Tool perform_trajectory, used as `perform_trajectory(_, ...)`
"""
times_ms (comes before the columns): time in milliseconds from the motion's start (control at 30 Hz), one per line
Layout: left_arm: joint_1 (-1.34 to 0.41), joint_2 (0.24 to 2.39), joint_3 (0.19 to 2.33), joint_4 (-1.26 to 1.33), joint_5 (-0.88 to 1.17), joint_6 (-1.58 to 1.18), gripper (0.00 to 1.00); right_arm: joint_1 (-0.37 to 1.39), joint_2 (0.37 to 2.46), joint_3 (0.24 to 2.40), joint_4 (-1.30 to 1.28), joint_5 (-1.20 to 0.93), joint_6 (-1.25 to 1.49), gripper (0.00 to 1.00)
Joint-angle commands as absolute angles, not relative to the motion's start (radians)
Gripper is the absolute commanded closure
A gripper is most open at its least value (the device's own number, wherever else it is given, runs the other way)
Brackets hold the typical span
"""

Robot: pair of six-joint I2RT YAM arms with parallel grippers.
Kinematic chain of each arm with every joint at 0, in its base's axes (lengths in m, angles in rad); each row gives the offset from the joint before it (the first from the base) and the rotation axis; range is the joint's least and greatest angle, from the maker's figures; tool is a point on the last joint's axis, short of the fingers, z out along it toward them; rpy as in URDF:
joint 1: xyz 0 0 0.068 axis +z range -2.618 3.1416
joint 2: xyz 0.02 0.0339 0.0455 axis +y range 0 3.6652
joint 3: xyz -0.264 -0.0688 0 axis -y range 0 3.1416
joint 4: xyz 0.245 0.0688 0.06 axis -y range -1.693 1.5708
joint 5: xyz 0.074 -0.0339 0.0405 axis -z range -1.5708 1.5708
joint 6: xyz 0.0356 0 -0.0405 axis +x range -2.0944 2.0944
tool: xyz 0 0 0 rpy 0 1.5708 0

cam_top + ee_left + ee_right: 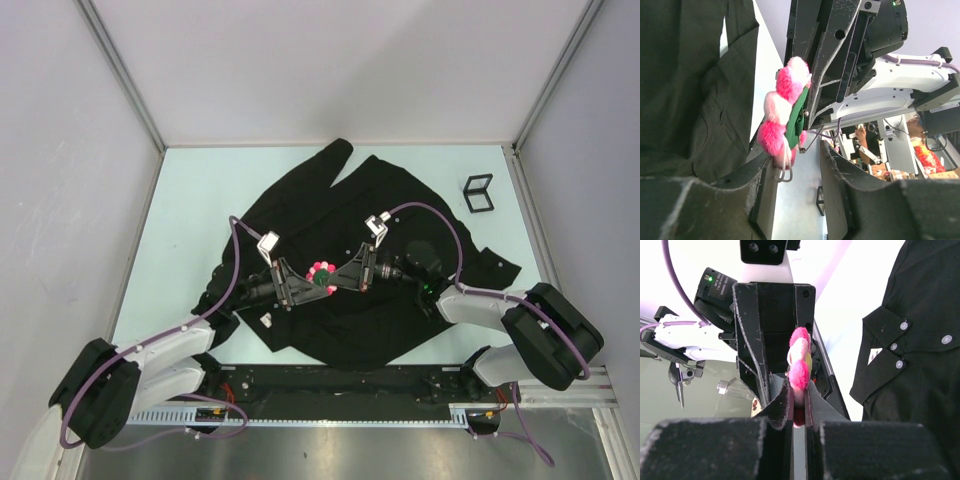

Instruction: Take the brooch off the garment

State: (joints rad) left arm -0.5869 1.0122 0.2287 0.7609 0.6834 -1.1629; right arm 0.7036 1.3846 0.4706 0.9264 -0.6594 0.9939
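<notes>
Right tool [798, 394] fills the bottom of the right wrist view, pinched narrow on the brooch [799, 359], which sits edge-on in its grip. Beneath everything, the pale worktop [190, 200] carries the garment [310, 200], spread black and limp across the middle of the top view. Left tool [799, 157] stands parted, one side touching the brooch's lower petals. At upper right, a small black frame [478, 193] is the only possible container; nothing shows inside it. The brooch, at centre frame and seemingly off the cloth, looks light, fluffy and squashy. It is best gripped across its green backing [794, 120], away from the wire clasp [782, 172].
</notes>
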Motion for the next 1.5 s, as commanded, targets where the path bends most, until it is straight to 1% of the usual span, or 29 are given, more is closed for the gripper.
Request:
perform_trajectory(0, -0.589, 0.996, 0.213, 0.862, 0.670, -1.190, 0.60, 0.704, 1.368, 0.456, 1.003, -0.666, 0.991, 1.00)
perform_trajectory(400, -0.580, 0.996, 0.184, 0.937, 0.680, -1.227, 0.64, 0.681, 1.376, 0.431, 1.091, -0.730, 1.015, 1.00)
perform_trajectory(600, -0.578, 0.997, 0.193, 0.928, 0.680, -1.230, 0.58, 0.687, 1.377, 0.431, 1.083, -0.724, 1.006, 1.00)
perform_trajectory(933, -0.580, 0.977, 0.230, 0.825, 0.650, -1.195, 0.58, 0.703, 1.345, 0.440, 1.013, -0.684, 0.954, 1.00)
perform_trajectory(1000, -0.580, 0.979, 0.235, 0.825, 0.652, -1.195, 0.59, 0.704, 1.336, 0.442, 0.986, -0.678, 0.939, 1.00)
perform_trajectory(1133, -0.580, 0.988, 0.236, 0.819, 0.647, -1.192, 0.62, 0.706, 1.319, 0.443, 0.966, -0.675, 0.930, 1.00)
perform_trajectory(1267, -0.581, 1.000, 0.233, 0.831, 0.653, -1.200, 0.66, 0.710, 1.322, 0.445, 0.974, -0.681, 0.923, 1.00)
perform_trajectory(1467, -0.580, 0.999, 0.230, 0.838, 0.663, -1.201, 0.69, 0.712, 1.339, 0.445, 0.994, -0.707, 0.923, 1.00)
